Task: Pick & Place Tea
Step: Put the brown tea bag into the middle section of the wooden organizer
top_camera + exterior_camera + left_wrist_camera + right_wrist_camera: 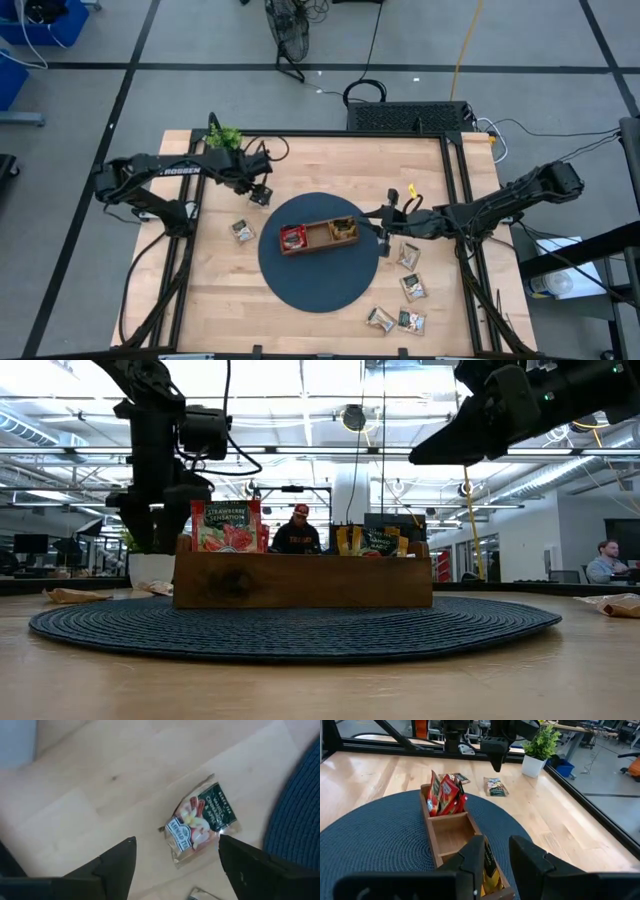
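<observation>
The brown wooden tray (pixel 318 243) stands on a round blue mat (pixel 320 285). Red sachets (pixel 445 795) stand in its left compartment, and orange and dark-green ones (pixel 370 540) in its right. My left gripper (pixel 260 193) hangs open above the table, left of the mat. A beige-and-dark-green sachet (pixel 202 820) lies flat on the wood below it, and the fingers are clear of it. My right gripper (pixel 384 228) hovers above the tray's right end, open by a narrow gap (pixel 497 840). It holds nothing.
Several more sachets (pixel 410 288) lie flat on the wood right of the mat, toward the near right corner. A small potted plant (pixel 224 137) stands at the far left edge. The black frame rails (pixel 455 200) border the table. People sit in the room beyond (pixel 300 532).
</observation>
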Robot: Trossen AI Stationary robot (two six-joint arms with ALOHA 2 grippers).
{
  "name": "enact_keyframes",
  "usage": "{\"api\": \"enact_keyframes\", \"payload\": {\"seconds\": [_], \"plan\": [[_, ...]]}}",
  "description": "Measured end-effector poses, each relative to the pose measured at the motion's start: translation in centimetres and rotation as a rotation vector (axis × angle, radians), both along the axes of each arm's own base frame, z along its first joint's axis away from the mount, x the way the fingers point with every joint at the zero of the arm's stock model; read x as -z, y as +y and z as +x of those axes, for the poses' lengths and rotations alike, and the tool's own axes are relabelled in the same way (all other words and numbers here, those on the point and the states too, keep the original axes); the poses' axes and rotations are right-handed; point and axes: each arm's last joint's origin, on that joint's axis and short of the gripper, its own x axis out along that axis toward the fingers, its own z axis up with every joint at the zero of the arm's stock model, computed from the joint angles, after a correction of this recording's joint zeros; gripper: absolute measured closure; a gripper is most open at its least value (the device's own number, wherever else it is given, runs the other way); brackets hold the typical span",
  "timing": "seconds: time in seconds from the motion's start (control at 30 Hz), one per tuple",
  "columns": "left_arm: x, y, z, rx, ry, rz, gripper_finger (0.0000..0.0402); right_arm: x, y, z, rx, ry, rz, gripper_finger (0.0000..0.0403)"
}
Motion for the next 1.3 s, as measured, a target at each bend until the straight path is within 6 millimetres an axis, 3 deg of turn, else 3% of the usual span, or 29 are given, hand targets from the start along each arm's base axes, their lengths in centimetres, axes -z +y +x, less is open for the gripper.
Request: {"api": "enact_keyframes", "payload": {"seconds": [0.33,0.73,1.1,1.3], "plan": [[5.5,-0.7,-2.0,-0.103,-0.092,-0.086,0.0135,-0.2,0.2,0.1,-0.061,-0.026,0.015,0.0326],[6.7,-0.6,-1.8,-0.042,-0.204,-0.045,0.0143,-0.6,0.3,0.2,-0.078,-0.063,0.041,0.0326],[5.7,-1.0,-1.3,0.422,-0.114,0.008,0.0156,-0.6,0.3,0.2,-0.077,-0.064,0.044,0.0326],[5.4,-1.5,-0.6,0.805,-0.054,0.130,0.0152,-0.6,0.3,0.2,-0.077,-0.064,0.045,0.0326]]}}
